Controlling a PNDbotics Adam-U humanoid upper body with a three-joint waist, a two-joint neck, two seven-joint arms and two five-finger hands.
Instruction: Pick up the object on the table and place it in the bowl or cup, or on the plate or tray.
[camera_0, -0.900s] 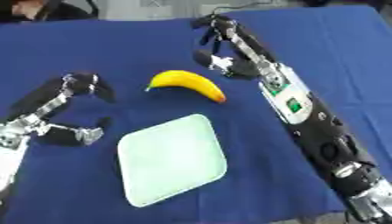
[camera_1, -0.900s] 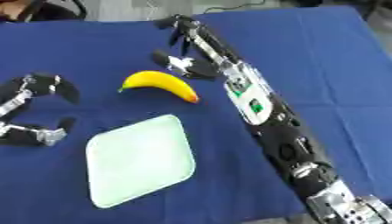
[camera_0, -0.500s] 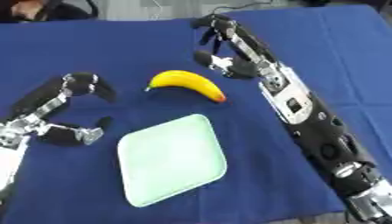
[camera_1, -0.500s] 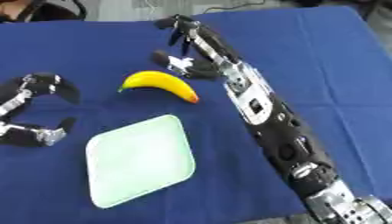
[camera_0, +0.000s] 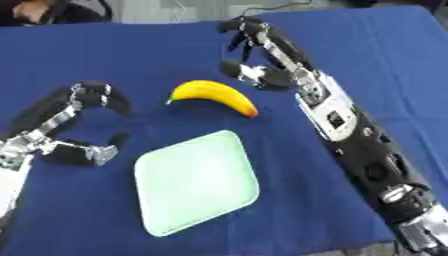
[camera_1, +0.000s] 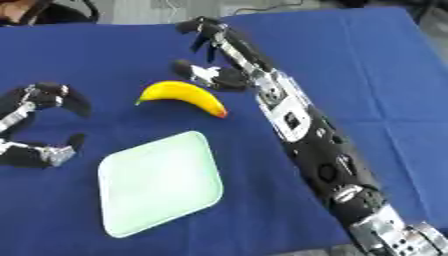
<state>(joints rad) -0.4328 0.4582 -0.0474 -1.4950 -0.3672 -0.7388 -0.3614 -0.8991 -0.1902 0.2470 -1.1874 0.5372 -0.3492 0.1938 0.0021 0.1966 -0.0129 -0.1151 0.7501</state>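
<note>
1. My left hand (camera_0: 66, 135) hovers over the blue table (camera_0: 385, 65) near the view's left edge, well apart from the fruit. Its fingers and thumb arch apart in a wide relaxed C and hold nothing.
2. The banana (camera_0: 213, 96) lies on its side on the cloth at mid-table, stem toward my left, darker reddish tip toward my right. It sits just beyond the plate and touches neither it nor either hand.
3. The pale green plate (camera_0: 196, 181), square with rounded corners, lies flat nearer to me than the banana and carries nothing.
4. My right hand (camera_0: 258, 60) hangs just beyond the banana's right end, fingers spread and reaching away up the table, thumb toward the fruit, holding nothing.
5. I judge the banana light, fairly stiff, smooth-skinned and easy to bruise, and its curve may let it roll or pivot when nudged. I would close across the thick middle, thumb against fingers, not at the tapering ends, then carry it the short way to the plate.
</note>
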